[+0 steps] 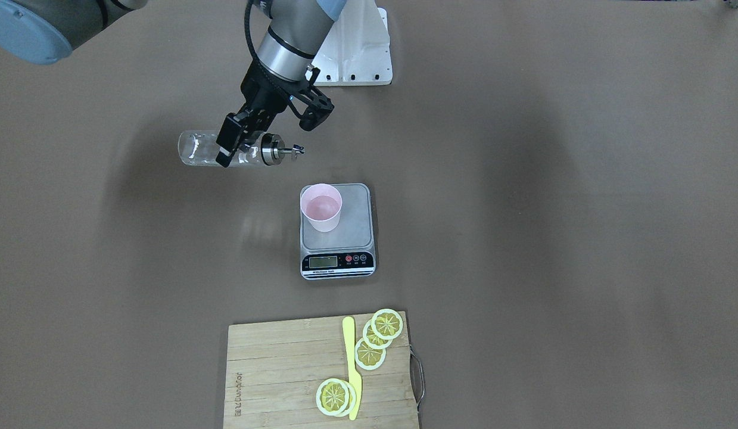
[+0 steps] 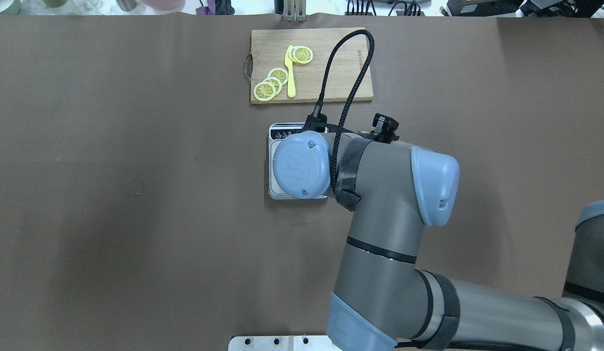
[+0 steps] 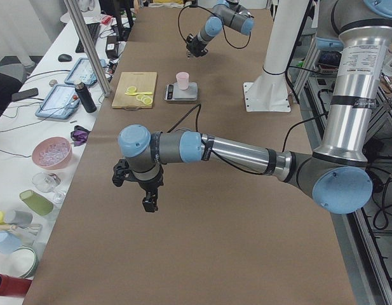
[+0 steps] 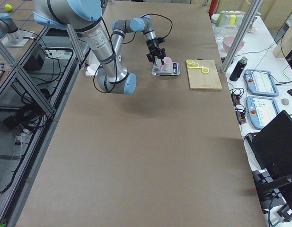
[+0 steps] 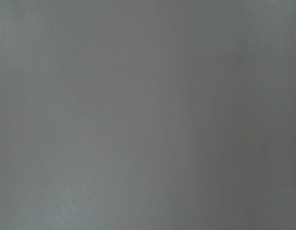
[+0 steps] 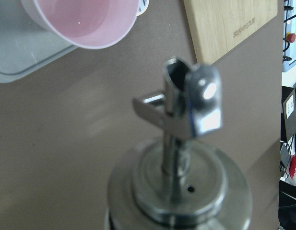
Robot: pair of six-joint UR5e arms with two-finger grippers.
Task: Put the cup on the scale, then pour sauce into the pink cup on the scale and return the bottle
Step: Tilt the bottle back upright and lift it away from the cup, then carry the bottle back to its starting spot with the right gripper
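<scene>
The pale pink cup [image 1: 321, 207] stands upright on the back corner of the scale [image 1: 339, 253]. A faint sheen shows inside the cup. My right gripper [image 1: 233, 149] is shut on the clear glass bottle [image 1: 196, 148], held on its side in the air. Its metal spout [image 1: 288, 150] points toward the cup and stops short of it. In the right wrist view the spout [image 6: 186, 110] is close up, with the cup [image 6: 85, 21] beyond it. In the overhead view my right arm hides the cup and bottle. My left gripper [image 3: 148, 197] shows only in the exterior left view; I cannot tell its state.
A wooden cutting board [image 1: 273, 369] with lemon slices [image 1: 377, 336] and a yellow knife [image 1: 352, 369] lies in front of the scale. The white arm mount [image 1: 360, 53] stands behind the scale. The left wrist view shows only bare brown table.
</scene>
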